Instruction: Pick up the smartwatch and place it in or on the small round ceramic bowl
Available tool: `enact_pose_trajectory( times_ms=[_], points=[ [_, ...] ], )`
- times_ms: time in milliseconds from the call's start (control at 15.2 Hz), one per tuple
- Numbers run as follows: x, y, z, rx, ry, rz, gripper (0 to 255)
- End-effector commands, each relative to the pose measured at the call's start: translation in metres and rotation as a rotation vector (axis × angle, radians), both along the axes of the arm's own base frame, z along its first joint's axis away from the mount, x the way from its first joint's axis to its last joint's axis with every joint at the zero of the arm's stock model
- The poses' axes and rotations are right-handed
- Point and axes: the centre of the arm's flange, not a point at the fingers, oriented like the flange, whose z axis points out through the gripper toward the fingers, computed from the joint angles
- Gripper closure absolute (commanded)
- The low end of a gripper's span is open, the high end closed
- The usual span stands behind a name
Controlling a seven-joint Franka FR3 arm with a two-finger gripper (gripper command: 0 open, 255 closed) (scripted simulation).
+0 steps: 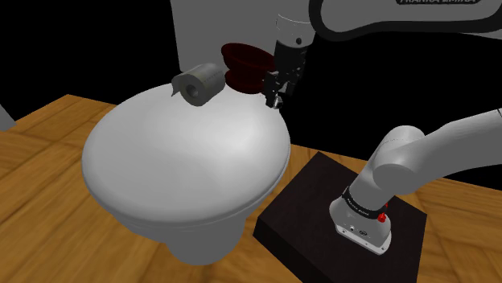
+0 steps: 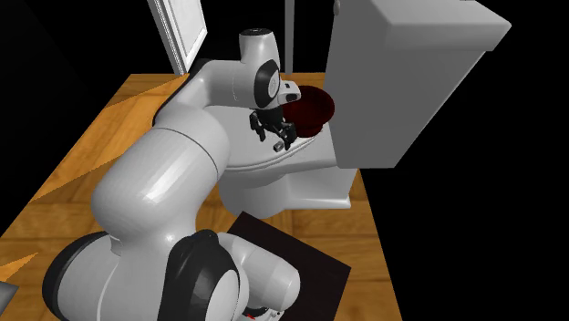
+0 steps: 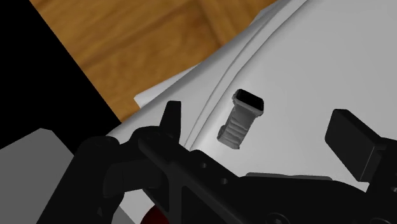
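One grey smartwatch point(image 1: 199, 83) lies on the closed white toilet lid point(image 1: 185, 153), toward the lid's back edge, with its strap curled. Nothing touches the watch, and bare lid surrounds it in the wrist view.

A dark red bowl point(image 1: 245, 60) sits at the back of the lid, just beside the watch and near the white tank point(image 2: 410, 64). Whether bowl and watch touch cannot be told.

The black gripper point(image 1: 274, 96) hangs above the lid's back corner, close to the bowl, right above the watch. The fingers point(image 3: 353, 140) stand wide apart, released, and grasp nothing. In the wrist view the watch appears in the gap between them but lies farther off on the lid and is not held.

The toilet stands on a wooden floor point(image 1: 48, 133). The dark stand point(image 1: 314, 201) sits on the floor just beside the lid. A black area shows beyond the lid's far side.
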Motion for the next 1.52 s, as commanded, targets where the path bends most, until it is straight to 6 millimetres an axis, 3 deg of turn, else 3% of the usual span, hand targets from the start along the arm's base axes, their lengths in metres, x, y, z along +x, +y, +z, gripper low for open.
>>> enact_pose_trajectory(
  times_ms=[0,66,594,660,1254,1452],
  points=[
    [0.0,0.0,-0.01,0.0,-0.001,0.0,0],
    [0.0,-0.001,-0.019,0.0,-0.001,0.0,0],
    [0.0,-0.001,-0.018,0.0,-0.001,0.0,0],
    [0.0,-0.001,-0.018,0.0,-0.001,0.0,255],
    [0.0,-0.001,-0.019,0.0,-0.001,0.0,255],
    [0.0,-0.001,-0.003,0.0,-0.001,0.0,255]
  ],
)
